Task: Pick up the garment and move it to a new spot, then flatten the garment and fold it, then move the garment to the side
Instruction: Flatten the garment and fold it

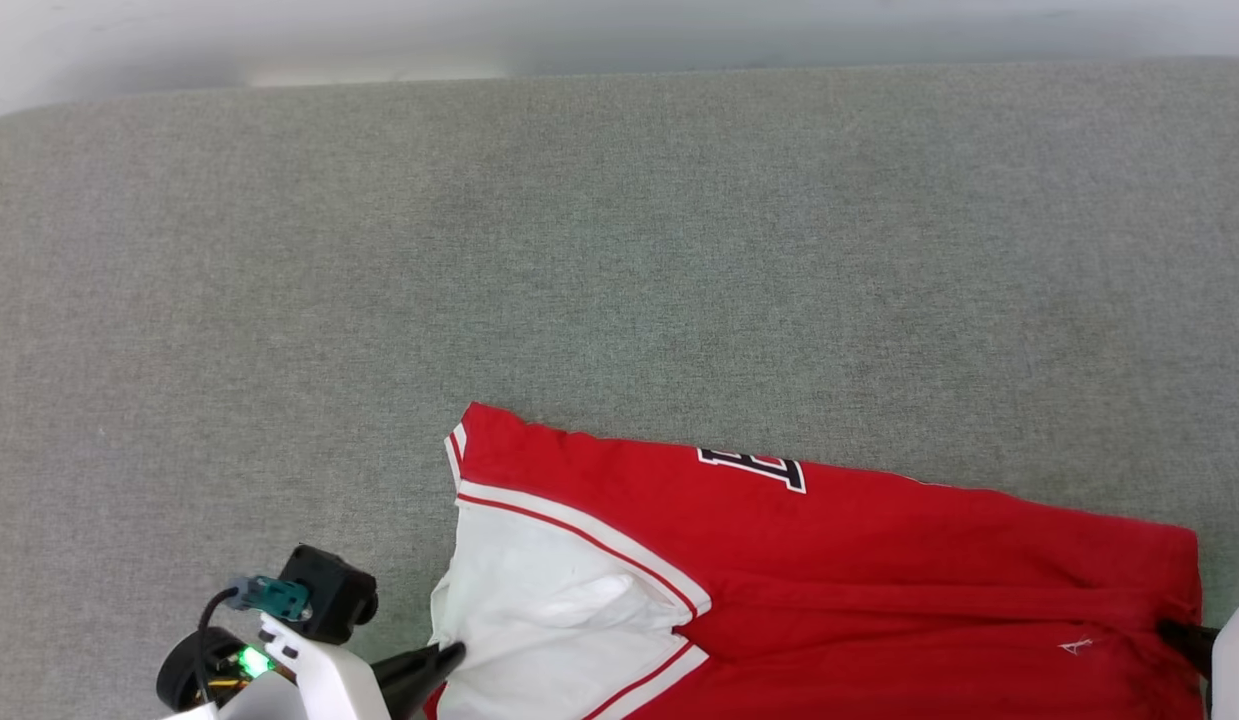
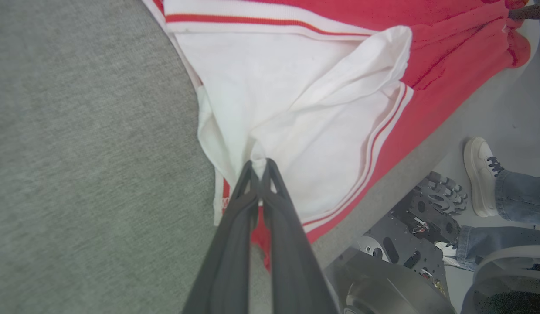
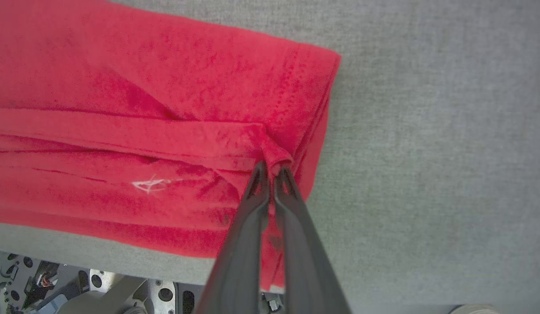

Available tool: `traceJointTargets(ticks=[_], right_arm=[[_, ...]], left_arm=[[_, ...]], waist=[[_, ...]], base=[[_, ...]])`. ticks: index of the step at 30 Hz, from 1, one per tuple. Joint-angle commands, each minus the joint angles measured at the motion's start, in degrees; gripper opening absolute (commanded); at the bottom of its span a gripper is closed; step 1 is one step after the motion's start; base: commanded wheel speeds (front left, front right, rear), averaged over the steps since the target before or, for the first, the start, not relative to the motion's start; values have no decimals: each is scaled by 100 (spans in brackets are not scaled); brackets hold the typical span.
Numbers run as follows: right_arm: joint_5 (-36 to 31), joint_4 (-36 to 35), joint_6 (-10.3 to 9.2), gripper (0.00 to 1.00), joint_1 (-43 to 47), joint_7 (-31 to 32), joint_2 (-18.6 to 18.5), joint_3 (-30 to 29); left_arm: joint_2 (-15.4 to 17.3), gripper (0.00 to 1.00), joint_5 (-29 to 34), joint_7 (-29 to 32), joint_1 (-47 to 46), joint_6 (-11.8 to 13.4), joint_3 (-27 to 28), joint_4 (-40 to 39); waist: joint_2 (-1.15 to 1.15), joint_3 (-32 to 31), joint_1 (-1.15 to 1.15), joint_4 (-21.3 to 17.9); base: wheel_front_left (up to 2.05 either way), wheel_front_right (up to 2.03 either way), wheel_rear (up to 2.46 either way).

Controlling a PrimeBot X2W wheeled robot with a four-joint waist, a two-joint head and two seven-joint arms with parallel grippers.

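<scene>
Left gripper (image 2: 259, 165) has its two long dark fingers pressed together on a pinch of soft white sleeve (image 2: 274, 74) cloth, which rises in a small peak at the tips. Beyond the tips, the sleeve spreads in loose folds edged by ribbed red-and-white striped trim (image 2: 270, 22). Off to this gripper's right are a dark wheeled base (image 2: 409, 244) and a person's white shoe (image 2: 479, 174) and blue jeans (image 2: 520, 192).

Right gripper (image 3: 272, 169) is likewise clamped on a puckered nub of red cloth near a hem corner. Ridged folds run away to its left, past a small white stitched mark (image 3: 152, 185).

Between both grippers the garment (image 1: 829, 540) lies in lengthwise folds on a grey, finely woven padded surface (image 1: 619, 250). Black-and-white lettering (image 1: 754, 468) shows at its edge farthest from them.
</scene>
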Motion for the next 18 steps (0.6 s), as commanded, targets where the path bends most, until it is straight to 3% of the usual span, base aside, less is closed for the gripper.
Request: traceJointTargets(ticks=[1,5,6,7,8,15,18], right_arm=[[-41,55,-2,0,79,-63,-72,77],[-55,288,-2,0,63,-247,-184,294],[-75,338,-2,0,42,-276,-201,344],[-74,361,-2,18,2,-350,-189,388],[2,399,-2,100,-33,-391,-127,406],[255,279,-2,100,-126,-553,-238,427],[319,146,-2,100,-162,-623,-205,275]], left_arm=[[-49,0,52,12,-60,-45,-56,58],[-114,1,247,84,-148,-86,-222,344],[-122,74,404,62,-183,-65,-266,442],[-152,100,520,33,-212,-58,-320,538],[-197,100,600,10,-228,-58,-363,623],[-496,100,621,-504,-315,-110,-244,896],[-538,100,758,-868,-361,153,-14,924]], waist=[[0,7,0,-5],[0,15,0,-26],[0,13,0,-31],[0,6,0,-37],[0,-9,0,-47],[0,-232,0,-86],[0,-375,0,-100]], base=[[0,0,0],[0,0,0],[0,0,0],[0,0,0],[0,0,0],[0,0,0],[0,0,0]])
